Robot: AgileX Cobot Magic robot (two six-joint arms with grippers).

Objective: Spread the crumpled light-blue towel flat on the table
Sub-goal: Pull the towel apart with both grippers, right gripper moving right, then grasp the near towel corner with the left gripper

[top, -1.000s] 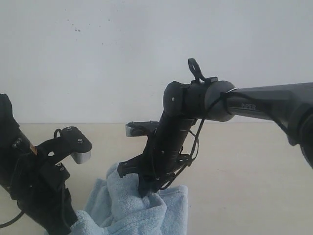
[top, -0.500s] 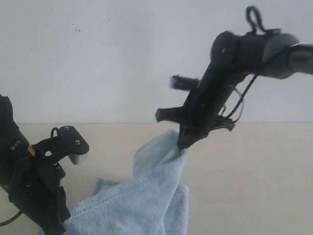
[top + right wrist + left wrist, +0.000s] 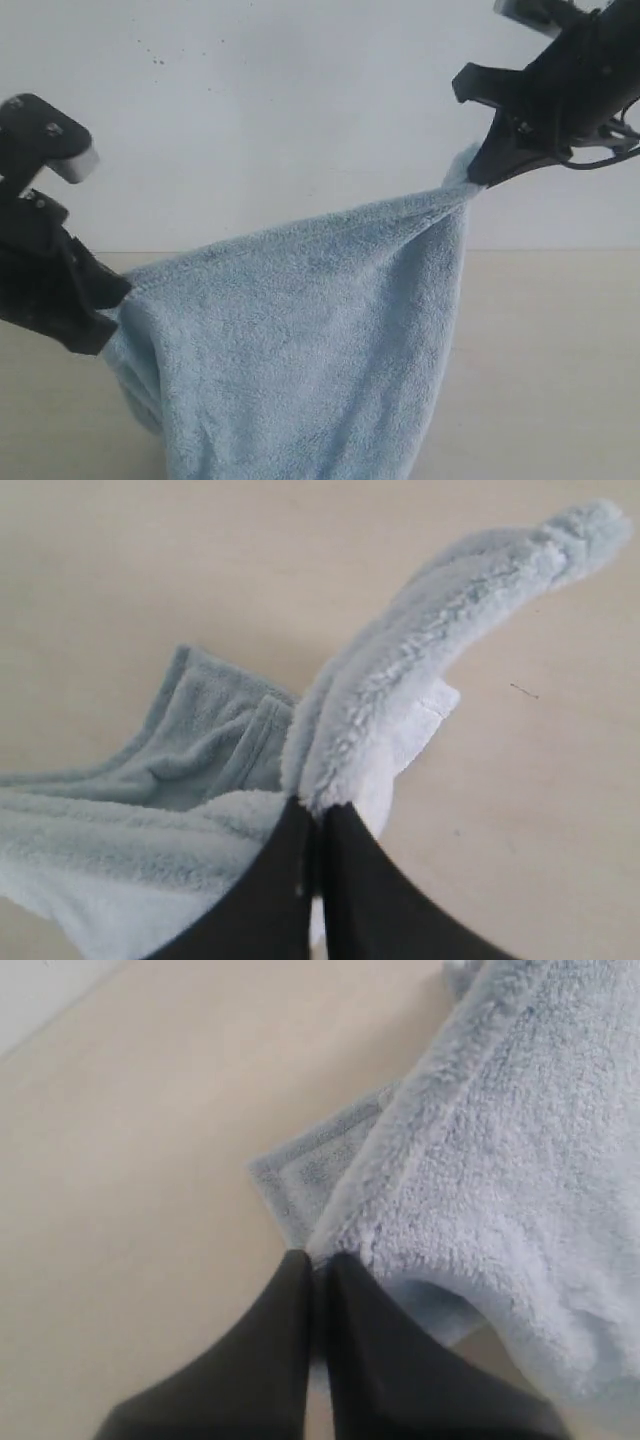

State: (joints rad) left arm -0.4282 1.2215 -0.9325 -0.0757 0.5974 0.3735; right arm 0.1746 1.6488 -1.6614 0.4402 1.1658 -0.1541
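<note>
The towel [image 3: 300,350] now hangs stretched between both arms, no longer heaped low in the frame as it was a second ago. The right fingers [image 3: 498,160], clamped tight on one corner, have risen from mid-frame to the upper right. The left fingers [image 3: 98,297], at the left edge, pinch the hem closed and have lifted too. The cloth runs off the bottom of the frame, so it perhaps still touches the surface [image 3: 550,350].
</note>
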